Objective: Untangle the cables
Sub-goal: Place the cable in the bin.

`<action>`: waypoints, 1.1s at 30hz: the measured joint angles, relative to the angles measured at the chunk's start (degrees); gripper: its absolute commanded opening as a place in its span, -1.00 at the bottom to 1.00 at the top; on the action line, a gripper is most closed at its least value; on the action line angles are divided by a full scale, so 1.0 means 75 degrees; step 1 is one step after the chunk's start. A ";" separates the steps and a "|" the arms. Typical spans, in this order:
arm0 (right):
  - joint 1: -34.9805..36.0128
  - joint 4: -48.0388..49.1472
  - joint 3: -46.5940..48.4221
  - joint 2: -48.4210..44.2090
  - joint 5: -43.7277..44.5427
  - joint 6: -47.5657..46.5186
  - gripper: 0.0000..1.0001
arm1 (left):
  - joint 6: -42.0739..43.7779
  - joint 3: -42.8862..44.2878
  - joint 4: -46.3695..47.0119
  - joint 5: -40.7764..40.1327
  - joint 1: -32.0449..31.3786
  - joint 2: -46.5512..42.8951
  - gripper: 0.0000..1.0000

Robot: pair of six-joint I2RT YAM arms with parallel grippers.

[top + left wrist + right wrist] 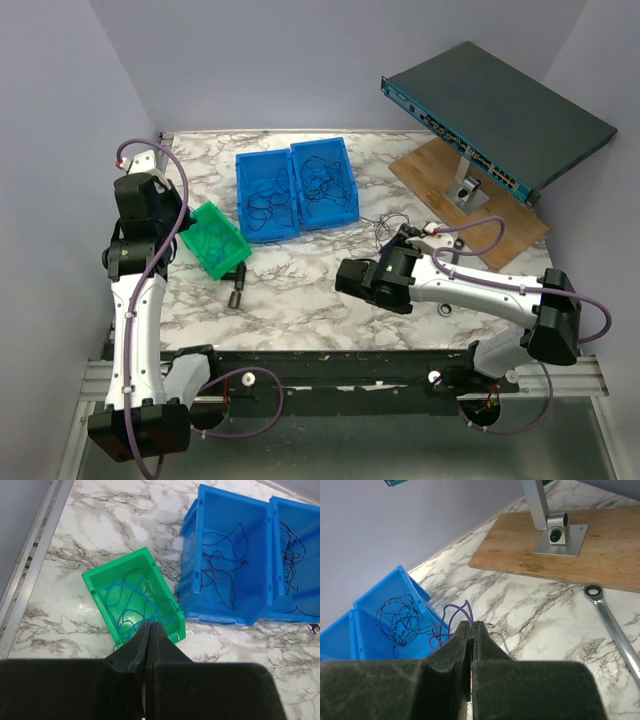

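Fingers of the left gripper [149, 626] are pressed together high above the rim of one green bin [100, 577] of curly blue cables [131, 600]. Beside it, two blue bins [187, 565] hold dark cables [220, 565]. The right gripper [471, 625] is likewise closed, with purple loops [454, 611] at its tips (pinched or not, unclear). One silver wrench [615, 625] lies on the marble table [545, 605] off to its right.

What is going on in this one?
Two robot arms are working on thin tangled wires on a marble table. The left pincer is shut and hangs over the near rim of a green bin that holds blue wires. The right pincer is shut too, with loops of purple wire right at its tip; whether it pinches them I cannot tell. Dark wires lie in two blue bins.
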 measured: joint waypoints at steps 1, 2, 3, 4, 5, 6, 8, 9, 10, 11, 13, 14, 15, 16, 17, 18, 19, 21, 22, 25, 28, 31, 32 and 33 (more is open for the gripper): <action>0.0003 -0.0006 -0.0006 0.0029 0.0000 0.0000 -0.99 | 0.0015 -0.0012 -0.0012 -0.0003 0.0000 0.0087 -1.00; 0.0006 -0.0006 -0.0006 0.0064 0.0000 0.0000 -0.99 | 0.0023 -0.0012 -0.0012 0.0000 -0.0003 0.0114 -1.00; 0.0020 -0.0012 0.0003 0.0108 0.0000 0.0000 -0.99 | 0.0044 -0.0012 -0.0012 -0.0003 -0.0023 0.0137 -1.00; 0.0032 -0.0017 0.0038 0.0169 -0.0003 0.0000 -0.99 | 0.0064 -0.0012 -0.0012 -0.0003 -0.0050 0.0149 -1.00; 0.0061 -0.0020 0.0108 0.0256 -0.0003 0.0000 -0.99 | 0.0096 -0.0012 -0.0012 -0.0003 -0.0085 0.0160 -1.00; 0.0099 -0.0020 0.0213 0.0358 -0.0003 0.0000 -0.99 | 0.0131 -0.0012 -0.0012 -0.0012 -0.0122 0.0184 -1.00; 0.0181 -0.0012 0.0466 0.0548 0.0000 0.0000 -0.99 | 0.0192 -0.0012 -0.0012 -0.0090 -0.0198 0.0280 -1.00; 0.0207 0.0006 0.0545 0.0577 0.0000 0.0000 -0.99 | 0.0213 -0.0012 -0.0009 -0.0143 -0.0221 0.0347 -1.00; 0.0219 0.0009 0.0571 0.0577 0.0000 0.0000 -0.99 | 0.0239 -0.0012 -0.0009 -0.0312 -0.0262 0.0495 -1.00; 0.0239 0.0009 0.0574 0.0536 0.0000 0.0000 -0.99 | 0.0248 -0.0012 -0.0006 -0.0460 -0.0286 0.0682 -1.00; 0.0242 0.0009 0.0568 0.0402 -0.0003 0.0000 -0.99 | 0.0271 -0.0012 -0.0006 -0.0740 -0.0294 0.1119 -1.00; 0.0242 0.0009 0.0560 0.0321 -0.0003 0.0000 -0.99 | 0.0277 -0.0012 -0.0020 -0.0976 -0.0294 0.1510 -1.00; 0.0242 0.0006 0.0548 0.0230 0.0000 0.0000 -0.99 | 0.0291 -0.0012 -0.0041 -0.1119 -0.0294 0.1766 -1.00; 0.0239 0.0006 0.0542 0.0160 -0.0003 0.0000 -0.99 | 0.0300 -0.0012 -0.0058 -0.1271 -0.0294 0.2002 -1.00; 0.0236 0.0003 0.0533 0.0073 -0.0003 0.0000 -0.99 | 0.0303 -0.0015 -0.0070 -0.1396 -0.0294 0.2194 -1.00; 0.0239 0.0000 0.0530 0.0023 0.0000 0.0000 -0.99 | 0.0300 -0.0015 -0.0079 -0.1486 -0.0294 0.2314 -1.00; 0.0239 0.0000 0.0530 -0.0003 0.0000 0.0000 -0.99 | 0.0300 -0.0015 -0.0090 -0.1591 -0.0294 0.2480 -1.00; 0.0242 0.0000 0.0533 -0.0006 -0.0003 0.0000 -0.99 | 0.0294 0.0026 -0.0105 -0.1679 -0.0291 0.2862 -1.00; 0.0239 0.0003 0.0533 0.0006 0.0000 0.0000 -0.99 | 0.0289 0.0111 -0.0184 -0.1679 -0.0291 0.3124 -1.00; 0.0251 0.0000 0.0533 0.0026 0.0000 0.0000 -0.99 | 0.0271 0.0513 -0.0414 -0.1536 -0.0294 0.4095 -0.37; 0.0251 -0.0003 0.0533 0.0090 0.0000 0.0000 -0.99 | 0.0259 0.0527 -0.0560 -0.1346 -0.0300 0.4310 0.13; 0.0251 -0.0003 0.0557 0.0274 -0.0003 0.0000 -0.99 | 0.0210 0.0527 -0.0624 -0.1218 -0.0303 0.4106 0.32; 0.0245 -0.0003 0.0600 0.0347 -0.0003 0.0000 -0.99 | 0.0207 0.0527 -0.0662 -0.1201 -0.0306 0.3990 0.36; 0.0239 -0.0006 0.0664 0.0417 -0.0003 0.0000 -0.99 | 0.0210 0.0527 -0.0699 -0.1186 -0.0323 0.3856 0.38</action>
